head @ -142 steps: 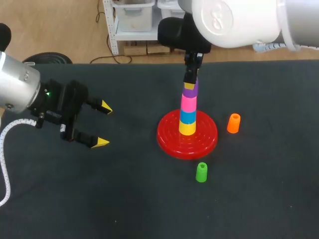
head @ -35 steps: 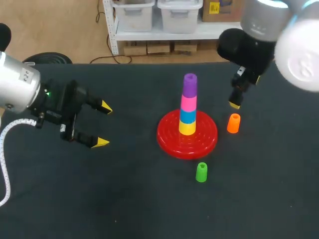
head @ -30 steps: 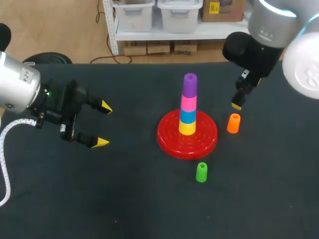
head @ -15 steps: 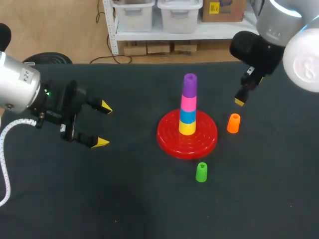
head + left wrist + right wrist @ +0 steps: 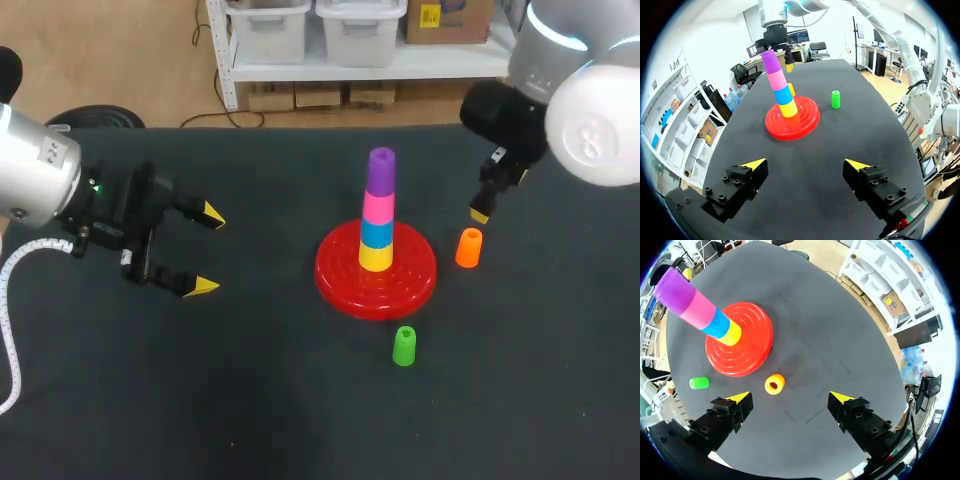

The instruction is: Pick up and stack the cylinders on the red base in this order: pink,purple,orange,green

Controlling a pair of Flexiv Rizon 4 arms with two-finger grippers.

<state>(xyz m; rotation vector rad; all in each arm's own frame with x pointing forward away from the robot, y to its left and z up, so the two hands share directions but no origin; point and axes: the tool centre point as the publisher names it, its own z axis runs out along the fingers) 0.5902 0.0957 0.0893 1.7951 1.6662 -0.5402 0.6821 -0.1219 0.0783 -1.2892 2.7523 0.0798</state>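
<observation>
On the red base [image 5: 420,282] [image 5: 805,117] [image 5: 751,349] stands a stack of cylinders: yellow, blue, pink [image 5: 378,207], and purple [image 5: 381,170] [image 5: 772,61] [image 5: 673,287] on top. The orange cylinder [image 5: 468,248] [image 5: 774,384] stands on the table right of the base. A green cylinder [image 5: 404,345] [image 5: 835,99] [image 5: 699,383] stands in front of the base. My right gripper [image 5: 483,209] [image 5: 790,398] hangs open just above and behind the orange cylinder, holding nothing. My left gripper [image 5: 207,250] [image 5: 805,164] is open and empty at the left, well away from the base.
The dark table [image 5: 300,400] carries only these things. Its far edge runs behind the base.
My right gripper, open after leaving the purple cylinder on the stack, has moved right and now hovers over the orange cylinder. The left arm has not moved.
</observation>
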